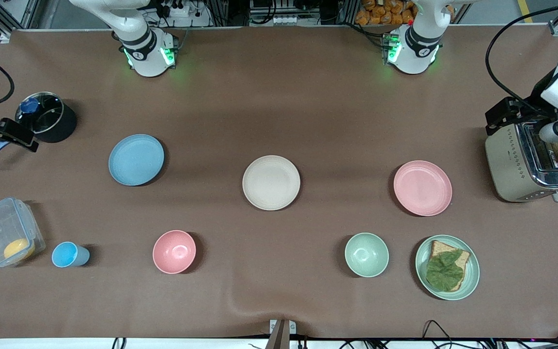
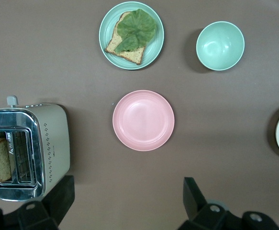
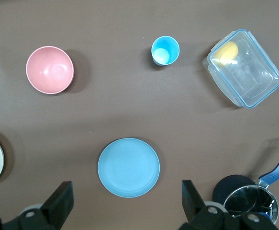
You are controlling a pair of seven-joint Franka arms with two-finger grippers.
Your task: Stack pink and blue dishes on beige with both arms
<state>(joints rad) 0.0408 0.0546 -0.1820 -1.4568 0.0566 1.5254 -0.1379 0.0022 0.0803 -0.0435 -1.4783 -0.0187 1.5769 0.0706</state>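
Note:
The beige plate (image 1: 271,182) lies at the middle of the table. The light blue plate (image 1: 136,159) (image 3: 128,167) sits toward the right arm's end, and the pale pink plate (image 1: 423,187) (image 2: 143,120) toward the left arm's end. All three are bare and lie apart. My left gripper (image 1: 499,116) (image 2: 128,191) hangs high and open, beside the toaster and off the pink plate's rim. My right gripper (image 1: 20,135) (image 3: 127,194) hangs high and open by the pot, off the blue plate's rim. Neither holds anything.
A toaster (image 1: 531,162) with a slice of bread stands at the left arm's end. A lidded pot (image 1: 46,116), a clear box (image 1: 7,238) and a blue cup (image 1: 68,254) are at the right arm's end. Nearer the camera are a pink bowl (image 1: 174,251), a green bowl (image 1: 366,254) and a green plate (image 1: 470,281) with a sandwich.

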